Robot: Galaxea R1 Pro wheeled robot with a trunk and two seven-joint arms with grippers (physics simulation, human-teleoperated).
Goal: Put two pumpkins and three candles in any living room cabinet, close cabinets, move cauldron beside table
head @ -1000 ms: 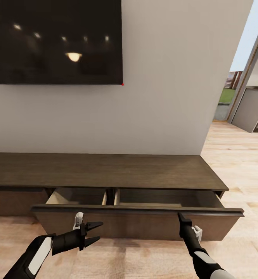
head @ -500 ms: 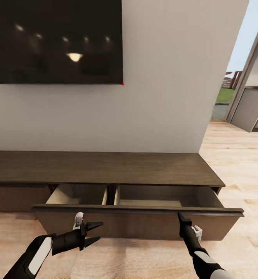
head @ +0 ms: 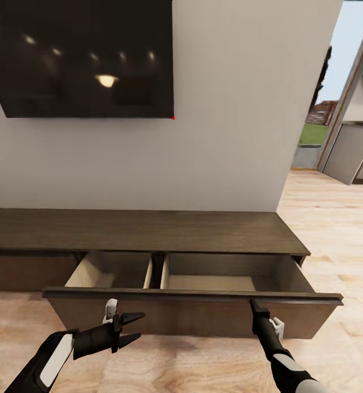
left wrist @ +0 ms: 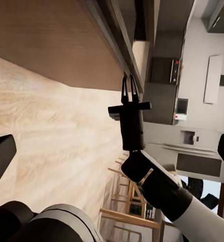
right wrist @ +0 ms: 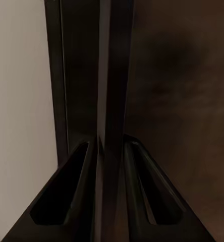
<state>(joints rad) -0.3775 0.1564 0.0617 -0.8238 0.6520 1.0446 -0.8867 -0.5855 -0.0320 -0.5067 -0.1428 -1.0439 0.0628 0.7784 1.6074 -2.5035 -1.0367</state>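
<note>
right gripper [head: 256,309] pinched on top lip of cabinet [head: 148,232] drawer front [head: 192,319], drawer pulled out | left gripper [head: 137,326] spread wide, empty, before front | risk: narrow lip slips free if pull angles

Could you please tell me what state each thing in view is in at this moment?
Cabinet: right drawer out, left one shut.
Open drawer: pulled out, nothing visible inside its two pale compartments.
Right gripper: closed on the drawer front's top edge.
Left gripper: open, holding nothing, in front of the drawer.
Television: off, dark screen with reflected lights.
</note>
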